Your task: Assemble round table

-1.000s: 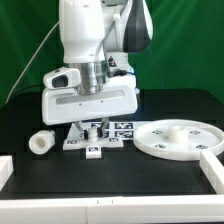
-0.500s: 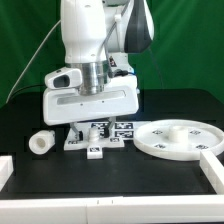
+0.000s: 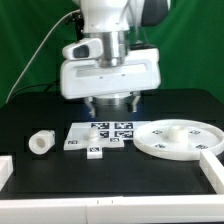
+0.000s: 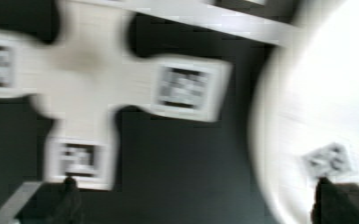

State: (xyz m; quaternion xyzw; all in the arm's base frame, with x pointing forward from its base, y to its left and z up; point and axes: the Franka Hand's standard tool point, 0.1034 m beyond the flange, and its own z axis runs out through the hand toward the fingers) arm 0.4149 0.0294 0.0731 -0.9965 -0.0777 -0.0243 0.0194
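Note:
The white cross-shaped base [image 3: 93,143] lies flat on the black table, tags up. It also shows at the left of the wrist view [image 4: 101,72]. The short cylindrical leg [image 3: 41,143] lies to the exterior view's left of it. The large round disc [image 3: 181,139] lies to the right, and its rim shows in the wrist view [image 4: 329,100]. My gripper [image 3: 111,105] hangs above the base and the disc's near edge, open and empty. Its dark fingertips [image 4: 60,203] straddle bare table in the wrist view, where the gripper [image 4: 197,206] holds nothing.
The marker board [image 3: 120,127] lies just behind the base. White rails stand at the front left [image 3: 5,170] and front right [image 3: 211,166] of the table. A green backdrop is behind.
The arm has risen and moved toward the exterior view's right. It hung low over the base before; the base now lies uncovered. The parts have not moved.

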